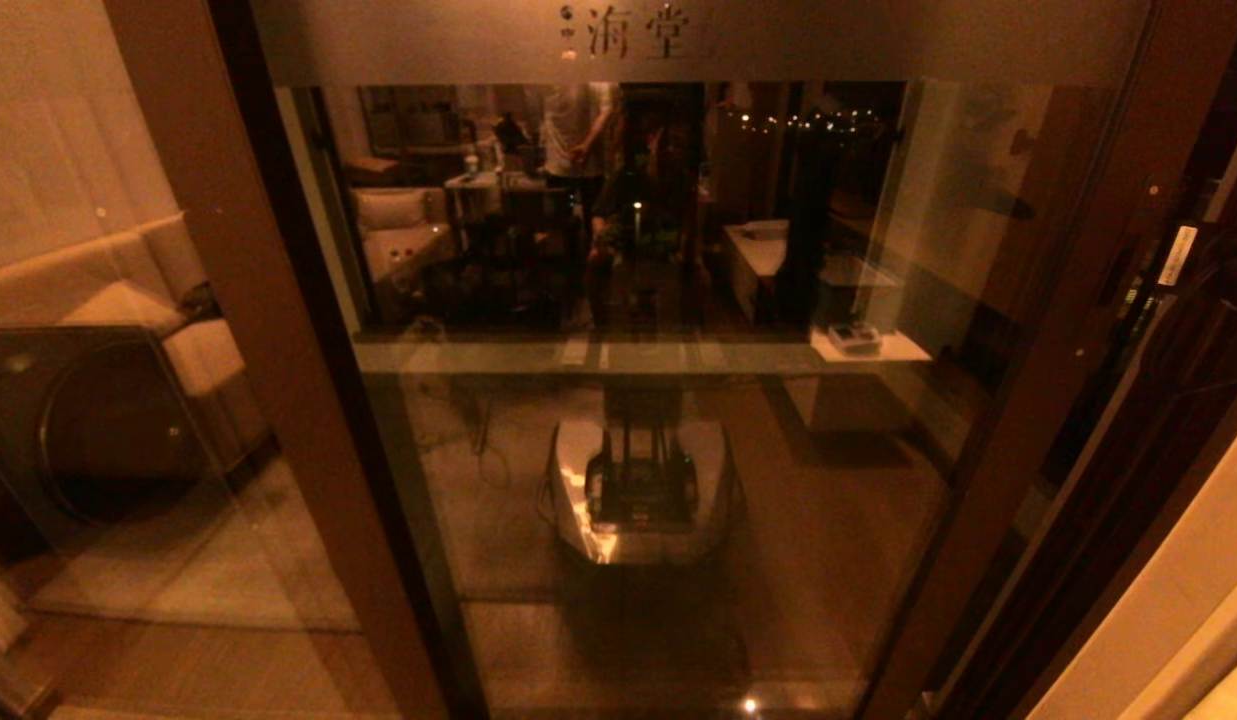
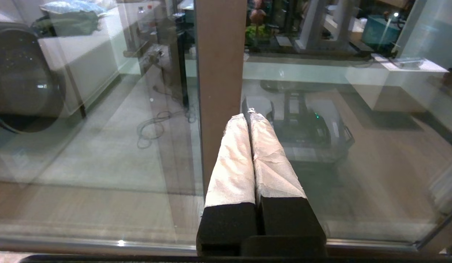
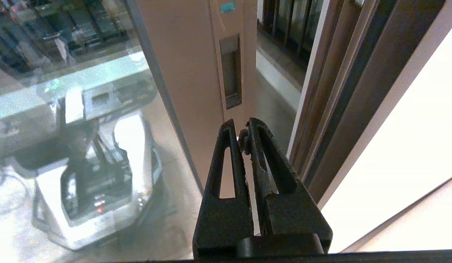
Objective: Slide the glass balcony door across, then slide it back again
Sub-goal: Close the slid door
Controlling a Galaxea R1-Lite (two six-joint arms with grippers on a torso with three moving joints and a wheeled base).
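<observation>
Glass balcony door (image 1: 678, 420) fills the frame, brown uprights either side. Frosted top band (image 1: 698, 40) bears Chinese characters. Pane reflects the robot's base (image 1: 638, 490) and a furnished room.

Glass balcony door (image 1: 678, 400): tall glass panel in brown frame, upright, filling centre of head view. Frosted top band (image 1: 698, 40) at 12 o'clock, Chinese characters printed on it. Handle-side upright (image 3: 196, 73) at 3 o'clock of panel, bearing slim recessed handle plate (image 3: 231, 71). Narrow gap between this upright and jamb at 3 o'clock; door not fully shut.
</observation>
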